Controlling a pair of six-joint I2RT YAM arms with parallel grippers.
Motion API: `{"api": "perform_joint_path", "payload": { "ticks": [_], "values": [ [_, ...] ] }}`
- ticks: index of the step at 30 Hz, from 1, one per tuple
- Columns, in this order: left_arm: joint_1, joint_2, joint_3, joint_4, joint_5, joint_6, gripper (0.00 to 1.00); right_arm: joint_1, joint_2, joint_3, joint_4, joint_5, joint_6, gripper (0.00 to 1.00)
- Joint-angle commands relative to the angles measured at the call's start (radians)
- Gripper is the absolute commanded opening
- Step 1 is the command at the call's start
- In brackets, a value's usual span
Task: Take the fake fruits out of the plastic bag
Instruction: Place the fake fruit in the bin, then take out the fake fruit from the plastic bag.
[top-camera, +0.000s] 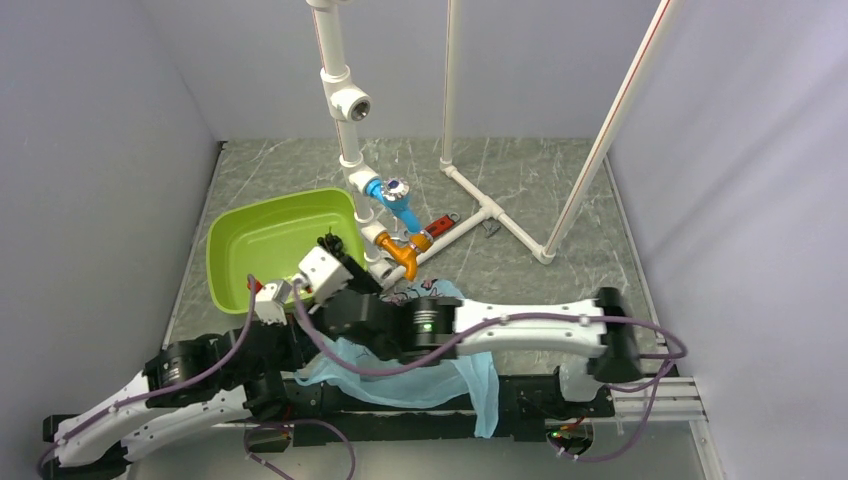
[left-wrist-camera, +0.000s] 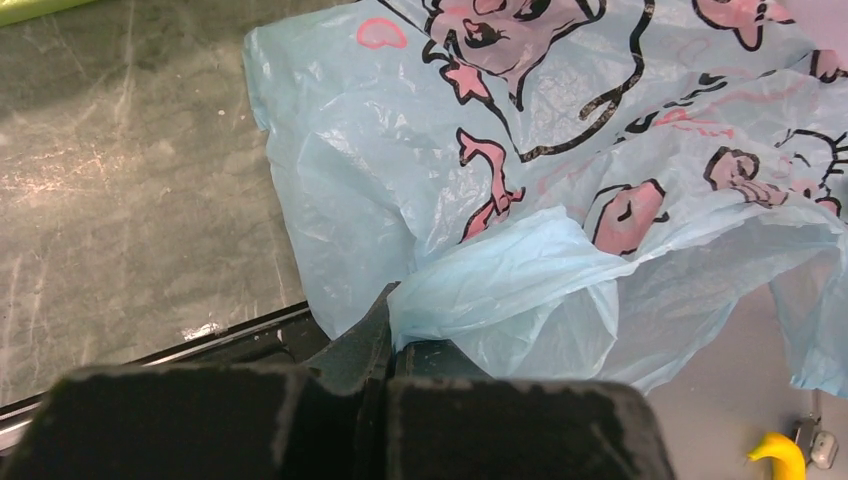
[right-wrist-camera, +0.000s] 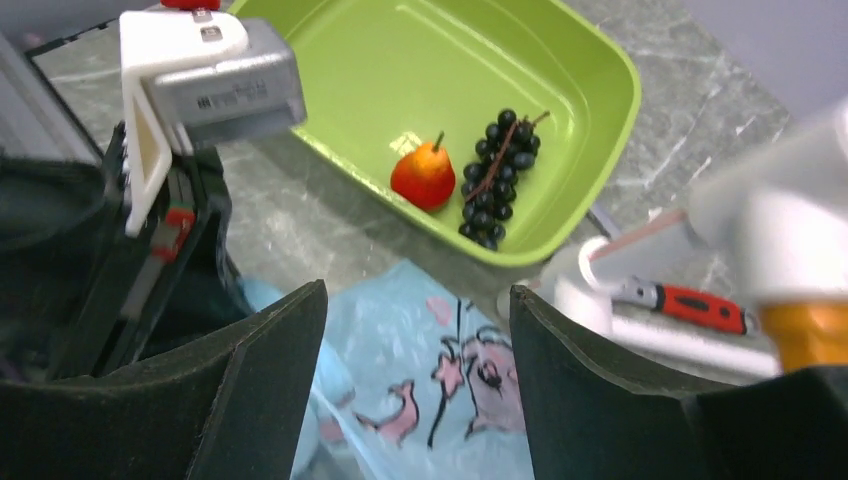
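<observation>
Extraction step: grapes (right-wrist-camera: 492, 180) lie in tub (right-wrist-camera: 560, 60) beside bag (left-wrist-camera: 560, 150).
Left gripper (left-wrist-camera: 390, 320) pinches bag fold; right gripper (right-wrist-camera: 418, 330), open above bag, probably must reach inside.

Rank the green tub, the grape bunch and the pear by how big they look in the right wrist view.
1. green tub, by far the largest
2. grape bunch
3. pear, somewhat smaller than the grapes

The two fruits lie side by side in the tub, so nearness hardly skews them.
</observation>
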Motion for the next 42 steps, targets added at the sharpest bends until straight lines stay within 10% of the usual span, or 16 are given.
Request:
{"api": "perform_joint_path", "payload": {
  "ticks": [1, 12, 19, 23, 33, 42],
  "values": [
    [-0.004, 0.068, 0.018, 0.058, 0.044, 0.052, 0.0, -0.006, -0.216, -0.166, -0.045, -0.017, 0.114, 0.7],
    [-0.006, 0.154, 0.012, 0.107, 0.119, 0.113, 0.0, 0.042, -0.83, -0.801, 0.113, -0.427, 0.093, 0.65],
    [-0.006, 0.136, 0.012, 0.143, 0.104, 0.12, 0.0, 0.05, -0.796, -0.939, 0.232, -0.517, 0.148, 0.27],
    [-0.007, 0.054, -0.026, 0.221, 0.105, 0.129, 0.0, 0.05, -0.656, -0.979, 0.336, -0.385, 0.173, 0.22],
    [-0.006, -0.104, -0.071, 0.334, 0.131, 0.141, 0.0, 0.076, -0.399, -0.995, 0.663, 0.078, 0.105, 0.46],
    [-0.006, -0.004, -0.004, 0.356, 0.152, 0.181, 0.0, 0.022, -0.176, -0.952, 0.884, 0.176, -0.11, 0.74]
  ]
}}
